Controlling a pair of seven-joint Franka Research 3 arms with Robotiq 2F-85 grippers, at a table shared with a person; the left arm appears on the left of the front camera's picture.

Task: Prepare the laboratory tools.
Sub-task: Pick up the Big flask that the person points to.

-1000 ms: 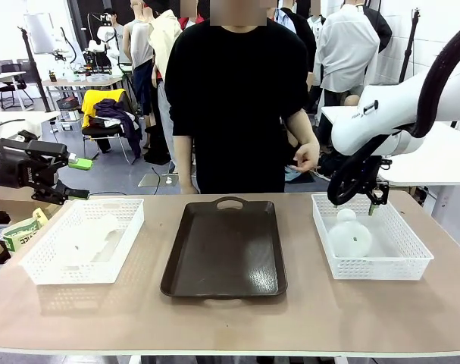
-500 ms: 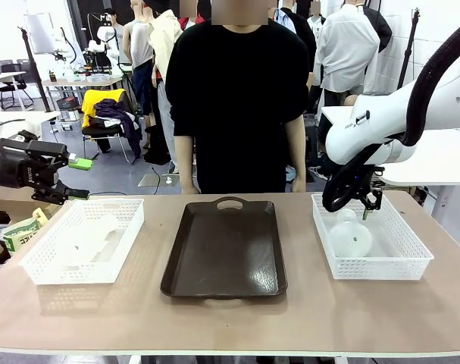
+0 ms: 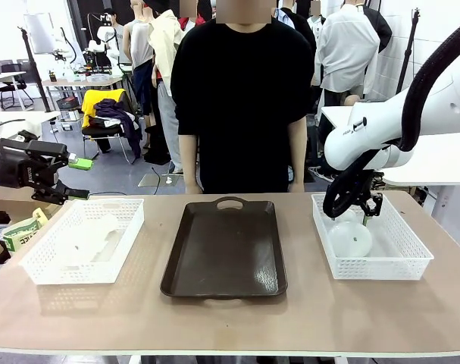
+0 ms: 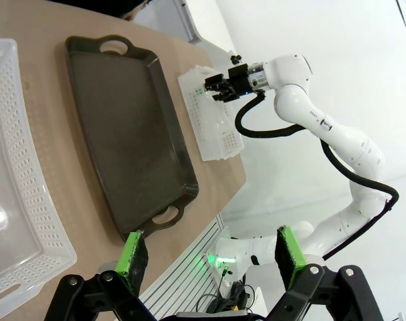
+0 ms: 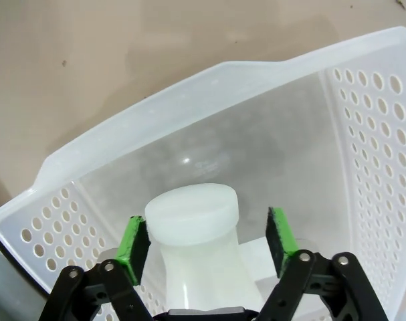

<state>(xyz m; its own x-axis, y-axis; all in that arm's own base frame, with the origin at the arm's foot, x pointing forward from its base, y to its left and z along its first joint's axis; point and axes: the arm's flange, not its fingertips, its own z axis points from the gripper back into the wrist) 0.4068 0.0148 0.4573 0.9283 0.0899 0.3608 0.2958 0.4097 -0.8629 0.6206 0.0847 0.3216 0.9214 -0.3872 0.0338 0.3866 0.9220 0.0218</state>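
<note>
The right gripper (image 5: 206, 235) stands open around the neck of the flask (image 5: 192, 212) inside a white basket (image 5: 363, 134), and the left gripper (image 4: 211, 257) is open too.

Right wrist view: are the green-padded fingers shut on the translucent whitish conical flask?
No, the fingers of the right gripper stand apart on either side of the translucent whitish conical flask, a gap showing.

The black, green-padded right gripper (image 3: 364, 213) now sits lower in the white mesh basket (image 3: 370, 271) by the table's right edge, jaws apart around the translucent whitish conical flask (image 5: 192, 215). The person's hand (image 3: 296, 183) has dropped.
</note>
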